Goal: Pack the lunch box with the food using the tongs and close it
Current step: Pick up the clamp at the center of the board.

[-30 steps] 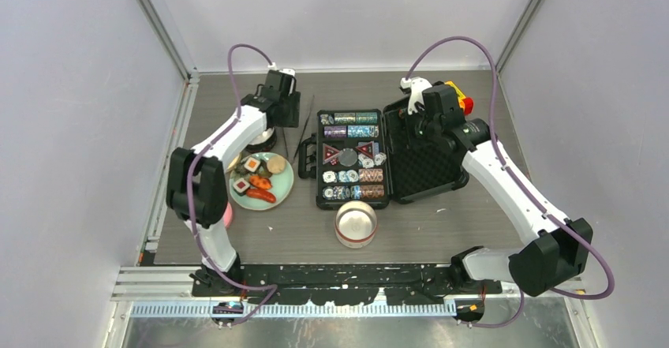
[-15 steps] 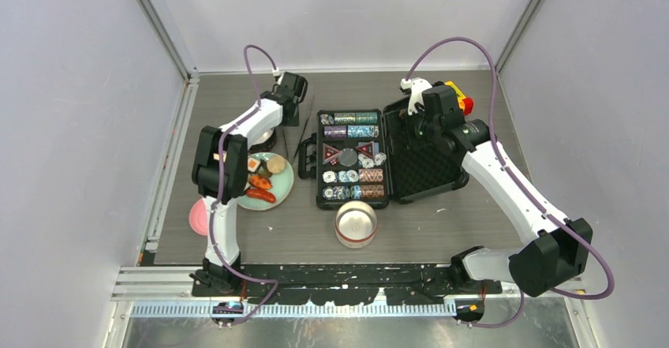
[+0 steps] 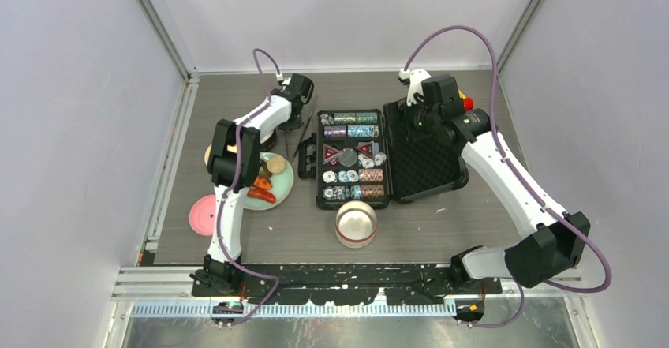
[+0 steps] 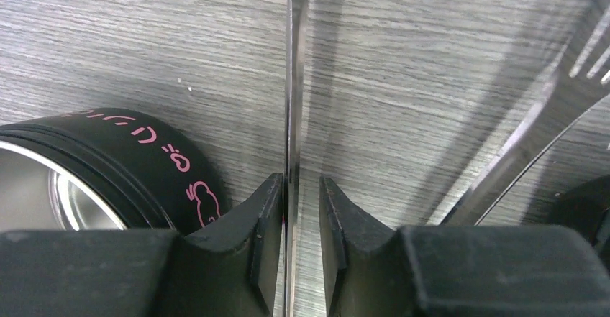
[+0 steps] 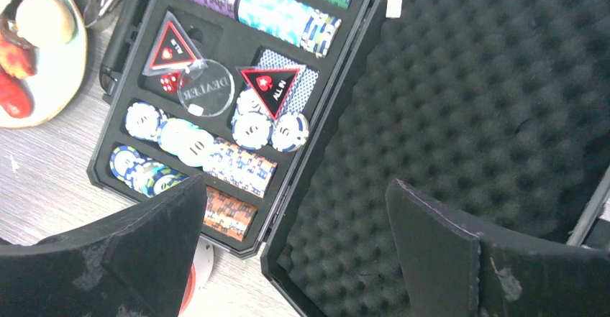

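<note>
The tongs (image 3: pixel 303 136) lie on the table between the steel tub and the black case. In the left wrist view one thin metal arm of the tongs (image 4: pixel 290 108) runs between the fingers of my left gripper (image 4: pixel 298 182). Its jaws stand narrow; the left pad is against the strip and a small gap shows at the right pad. The other fork-tipped arm (image 4: pixel 547 116) lies outside to the right. The steel tub (image 4: pixel 144 162) of the lunch box, black-walled with pink drawings, stands open just left. Food, a sausage (image 3: pixel 261 196) and a biscuit (image 3: pixel 275 164), sits on the green plate (image 3: pixel 282 192). My right gripper (image 5: pixel 296 184) hangs open above the case's foam lid.
The open poker-chip case (image 3: pixel 351 159) with its foam lid (image 3: pixel 426 155) fills the middle. A flat pink lid (image 3: pixel 207 215) lies at the near left. The pale tub stands open in front of the case.
My left arm has come down to the tongs, and its jaws have narrowed round one arm. The pink lid is now uncovered. The right arm barely shifted.
</note>
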`<state>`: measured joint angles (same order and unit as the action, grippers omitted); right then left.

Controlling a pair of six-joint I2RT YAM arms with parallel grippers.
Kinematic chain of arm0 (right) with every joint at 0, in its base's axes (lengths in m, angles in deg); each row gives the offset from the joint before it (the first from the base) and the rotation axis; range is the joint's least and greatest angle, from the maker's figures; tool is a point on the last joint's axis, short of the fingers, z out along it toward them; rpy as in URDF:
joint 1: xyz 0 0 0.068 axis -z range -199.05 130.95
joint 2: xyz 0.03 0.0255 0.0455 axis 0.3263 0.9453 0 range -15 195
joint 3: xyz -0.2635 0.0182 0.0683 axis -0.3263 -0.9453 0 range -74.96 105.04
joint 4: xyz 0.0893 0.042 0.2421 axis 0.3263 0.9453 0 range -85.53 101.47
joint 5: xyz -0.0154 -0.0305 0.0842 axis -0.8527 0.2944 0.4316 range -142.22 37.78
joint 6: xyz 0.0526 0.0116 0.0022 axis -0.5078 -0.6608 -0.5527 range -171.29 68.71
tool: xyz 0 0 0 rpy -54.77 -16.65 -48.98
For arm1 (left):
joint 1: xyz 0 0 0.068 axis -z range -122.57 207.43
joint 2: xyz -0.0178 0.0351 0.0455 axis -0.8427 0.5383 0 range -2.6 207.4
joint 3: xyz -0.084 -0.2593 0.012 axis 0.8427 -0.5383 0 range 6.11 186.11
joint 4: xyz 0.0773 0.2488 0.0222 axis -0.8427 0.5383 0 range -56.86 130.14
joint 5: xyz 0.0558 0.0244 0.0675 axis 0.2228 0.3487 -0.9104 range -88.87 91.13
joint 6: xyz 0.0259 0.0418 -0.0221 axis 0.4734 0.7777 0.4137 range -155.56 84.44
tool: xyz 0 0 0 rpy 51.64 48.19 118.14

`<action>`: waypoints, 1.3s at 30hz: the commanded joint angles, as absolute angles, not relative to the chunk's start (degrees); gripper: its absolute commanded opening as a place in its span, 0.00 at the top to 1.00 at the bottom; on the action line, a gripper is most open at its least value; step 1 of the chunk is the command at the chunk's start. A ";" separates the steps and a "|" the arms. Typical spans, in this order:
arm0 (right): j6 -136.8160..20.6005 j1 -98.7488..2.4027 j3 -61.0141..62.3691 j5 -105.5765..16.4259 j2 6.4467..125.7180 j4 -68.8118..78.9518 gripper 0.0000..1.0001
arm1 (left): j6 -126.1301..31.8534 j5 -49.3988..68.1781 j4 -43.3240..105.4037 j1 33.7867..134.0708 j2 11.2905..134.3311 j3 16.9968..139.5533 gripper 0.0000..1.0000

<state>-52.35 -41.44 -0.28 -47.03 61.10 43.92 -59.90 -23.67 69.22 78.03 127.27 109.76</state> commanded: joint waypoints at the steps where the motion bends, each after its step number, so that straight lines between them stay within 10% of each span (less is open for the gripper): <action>1: -51.64 -41.37 6.20 -46.15 62.08 45.17 0.01 | -61.90 -25.16 70.72 77.48 127.18 112.26 0.76; 12: -53.73 -41.31 11.98 -38.98 62.09 47.04 0.01 | -60.59 -18.51 72.13 73.88 116.81 116.03 0.99; 27: -61.54 -41.36 22.12 -13.60 58.87 43.85 0.01 | -64.73 39.06 59.64 71.58 84.47 102.96 1.00; 39: -82.74 -41.34 20.97 0.32 56.79 20.99 0.06 | -81.44 53.11 43.70 72.77 70.53 89.99 1.00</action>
